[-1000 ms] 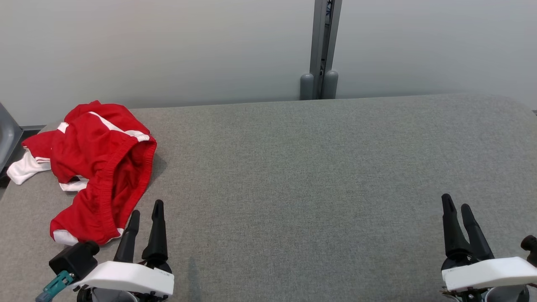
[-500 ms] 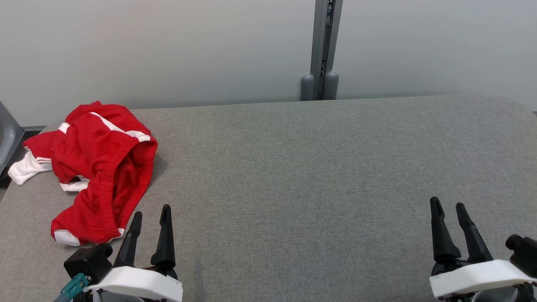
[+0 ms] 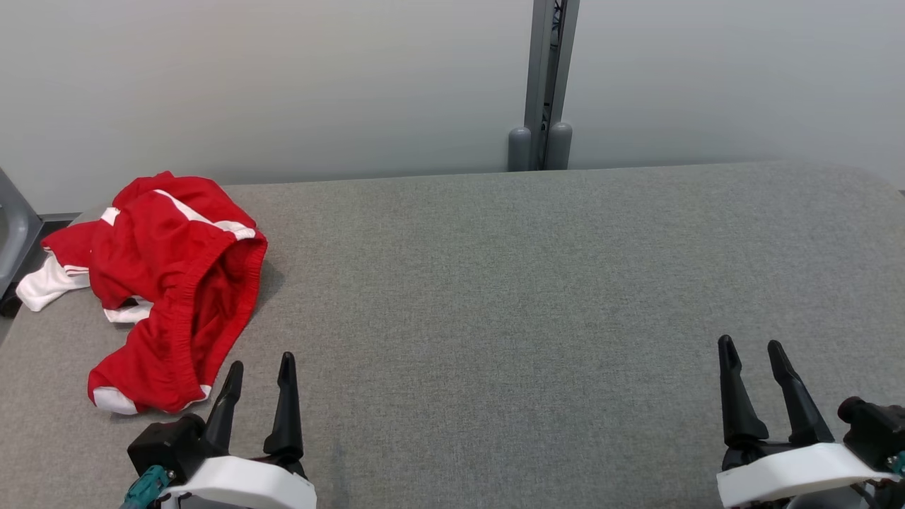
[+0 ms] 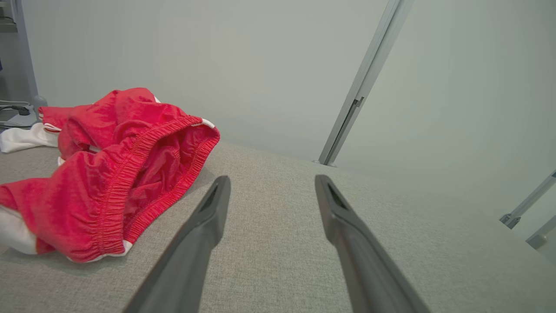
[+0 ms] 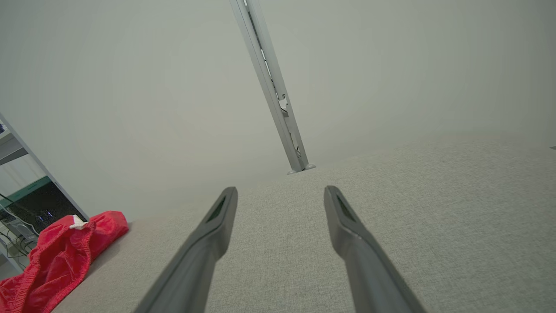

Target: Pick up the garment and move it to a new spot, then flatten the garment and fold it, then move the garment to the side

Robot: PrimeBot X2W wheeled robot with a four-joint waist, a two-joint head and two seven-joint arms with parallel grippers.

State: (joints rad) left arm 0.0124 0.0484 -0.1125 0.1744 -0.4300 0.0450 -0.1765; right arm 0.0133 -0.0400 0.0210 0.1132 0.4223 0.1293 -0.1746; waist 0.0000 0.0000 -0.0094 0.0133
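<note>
The garment (image 3: 170, 283) is a pair of red shorts with white trim, lying crumpled at the far left of the grey table (image 3: 509, 283). Its elastic waistband gapes toward me in the left wrist view, where the garment (image 4: 113, 169) lies just left of my fingers. My left gripper (image 3: 260, 367) hovers open near the table's front edge, just right of the garment's near end, not touching it. My right gripper (image 3: 751, 348) is open at the lower right, far from the cloth. The garment (image 5: 56, 258) also shows at the lower left of the right wrist view.
A pale wall with a grey metal post (image 3: 544, 85) runs behind the table. A grey object (image 3: 14, 226) stands past the table's left edge. Shelving and cables (image 5: 21, 204) lie beyond that side. The table's fabric top stretches wide between my grippers.
Both grippers have drawn back toward the bottom of the head view, the left sliding slightly right and the right slightly left. The garment lies as before.
</note>
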